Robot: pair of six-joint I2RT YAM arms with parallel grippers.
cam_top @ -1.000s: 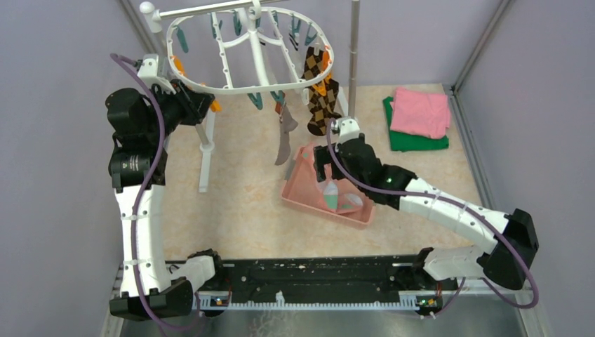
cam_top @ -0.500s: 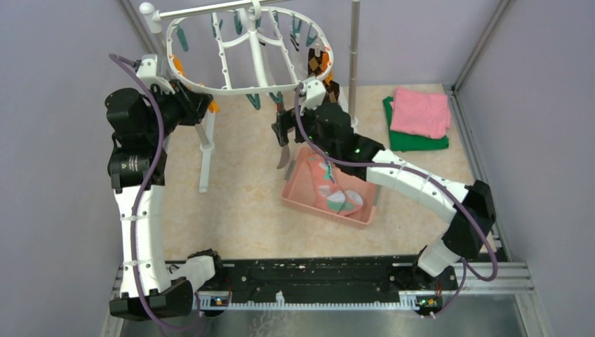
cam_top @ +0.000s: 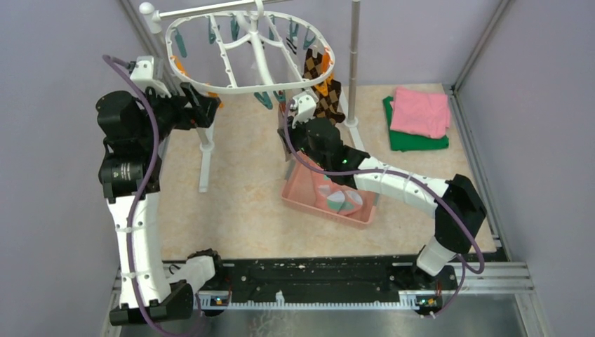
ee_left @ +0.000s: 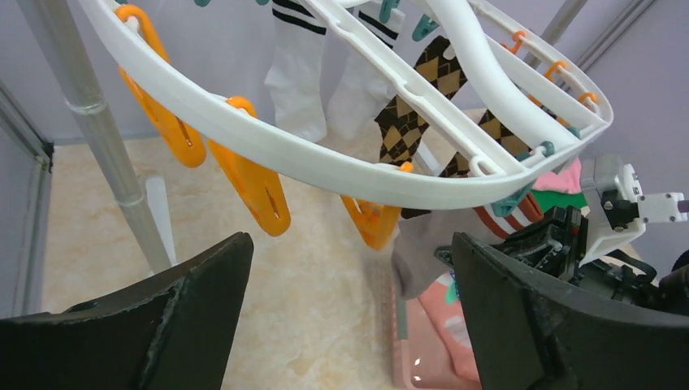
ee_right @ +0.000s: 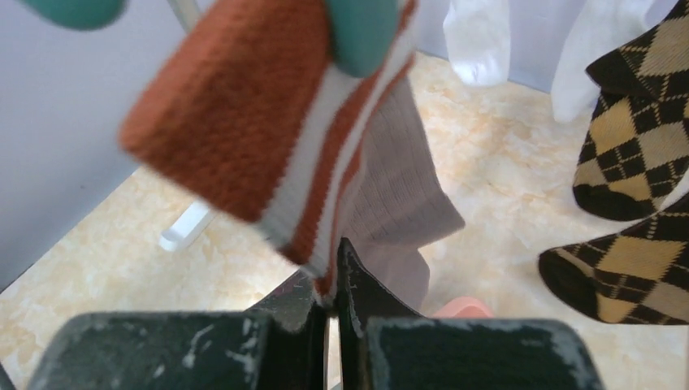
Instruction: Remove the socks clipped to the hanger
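Observation:
The white oval hanger point(cam_top: 238, 90) hangs from the stand, rimmed with orange and teal clips. My left gripper point(cam_top: 203, 105) stands open just below its near rim point(ee_left: 325, 175), holding nothing, its jaws wide apart point(ee_left: 351, 244). Brown-and-black diamond socks point(cam_top: 324, 84) hang from the right rim, and white socks with dark stripes point(ee_left: 296, 73) hang further back. My right gripper point(ee_right: 331, 260) is shut on the rust-striped cuff of a grey sock point(ee_right: 390, 187), which still hangs from a teal clip point(ee_right: 361, 32). In the top view my right arm hides most of this sock.
A pink basket point(cam_top: 305, 196) with socks in it sits on the floor under my right arm. A folded pink cloth point(cam_top: 419, 111) lies on a green cloth point(cam_top: 414, 142) at the back right. The metal pole point(cam_top: 354, 63) and the white stand post point(cam_top: 205, 151) flank the hanger.
My right gripper rose from the basket to the grey sock and shut on its cuff. My left gripper opened and let go of the hanger's rim.

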